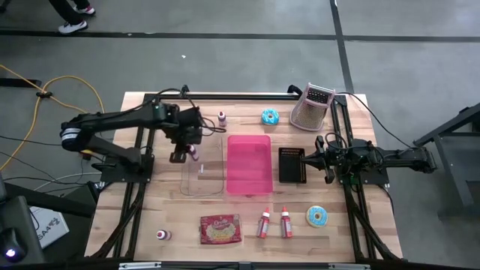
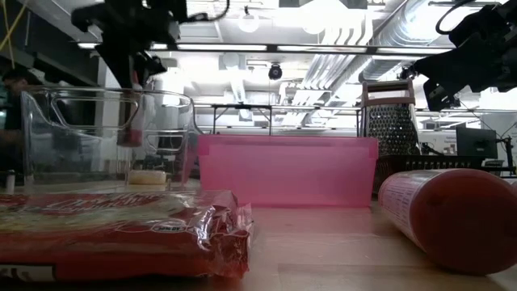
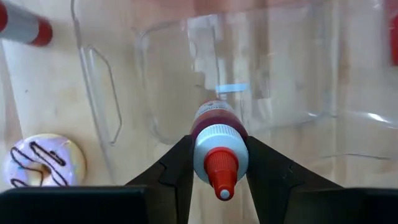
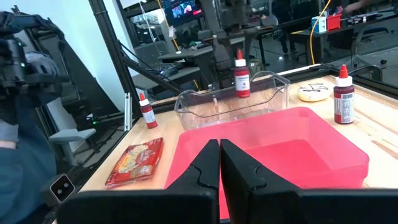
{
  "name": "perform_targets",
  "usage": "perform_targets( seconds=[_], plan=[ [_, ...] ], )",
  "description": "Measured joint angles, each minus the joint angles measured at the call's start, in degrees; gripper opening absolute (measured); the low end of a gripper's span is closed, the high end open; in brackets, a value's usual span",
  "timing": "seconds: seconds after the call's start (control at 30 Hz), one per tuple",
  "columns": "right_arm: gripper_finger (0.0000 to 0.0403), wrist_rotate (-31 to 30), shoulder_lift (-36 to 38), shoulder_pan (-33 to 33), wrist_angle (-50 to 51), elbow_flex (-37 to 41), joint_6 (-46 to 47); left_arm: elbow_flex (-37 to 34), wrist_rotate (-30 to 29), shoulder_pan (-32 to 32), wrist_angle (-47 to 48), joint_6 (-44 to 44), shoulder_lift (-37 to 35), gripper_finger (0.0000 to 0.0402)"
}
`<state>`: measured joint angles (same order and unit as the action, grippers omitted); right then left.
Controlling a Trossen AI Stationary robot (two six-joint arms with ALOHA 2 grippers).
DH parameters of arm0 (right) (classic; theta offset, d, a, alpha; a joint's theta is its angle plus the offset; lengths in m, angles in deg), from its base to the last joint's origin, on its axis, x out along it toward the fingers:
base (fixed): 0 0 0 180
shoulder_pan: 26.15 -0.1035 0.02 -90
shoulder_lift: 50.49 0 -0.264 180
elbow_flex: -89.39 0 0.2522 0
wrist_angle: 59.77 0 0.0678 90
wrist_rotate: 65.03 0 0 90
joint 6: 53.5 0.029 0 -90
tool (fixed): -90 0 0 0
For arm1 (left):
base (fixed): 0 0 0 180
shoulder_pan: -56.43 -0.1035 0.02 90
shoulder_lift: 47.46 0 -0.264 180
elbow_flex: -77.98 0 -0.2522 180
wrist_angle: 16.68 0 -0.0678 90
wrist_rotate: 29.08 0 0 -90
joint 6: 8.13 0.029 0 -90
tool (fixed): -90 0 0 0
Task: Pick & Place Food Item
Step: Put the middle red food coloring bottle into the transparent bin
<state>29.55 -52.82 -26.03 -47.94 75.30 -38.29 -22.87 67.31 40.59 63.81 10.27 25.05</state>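
Red-capped bottle (image 3: 216, 148) sits clamped in left gripper (image 3: 217, 163) over clear bin (image 1: 204, 174), label partly showing.

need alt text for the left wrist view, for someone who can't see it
The left gripper holds a small red sauce bottle with a white collar and red nozzle between its dark jaws, above a clear plastic bin on the wooden table. A chocolate-striped white donut lies beside the bin, and another red-capped bottle shows at the frame's corner.
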Motion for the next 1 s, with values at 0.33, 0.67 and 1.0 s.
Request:
perform_targets(
  seconds=[0.33,0.67,1.0],
  plan=[
    [0.0002,0.00,0.00,0.01,0.00,0.01,-0.02,-0.04,-1.38,-3.84,-4.57,-2.19,6.30,0.0113],
    [0.0002,-0.04,0.00,0.02,0.00,0.01,0.00,-0.42,-3.74,-3.84,-9.20,-3.46,9.08,0.0113],
    [0.0002,0.00,0.00,0.00,0.00,0.01,0.00,-0.42,-1.33,-3.76,-13.20,-3.46,12.99,0.0113]
  ],
)
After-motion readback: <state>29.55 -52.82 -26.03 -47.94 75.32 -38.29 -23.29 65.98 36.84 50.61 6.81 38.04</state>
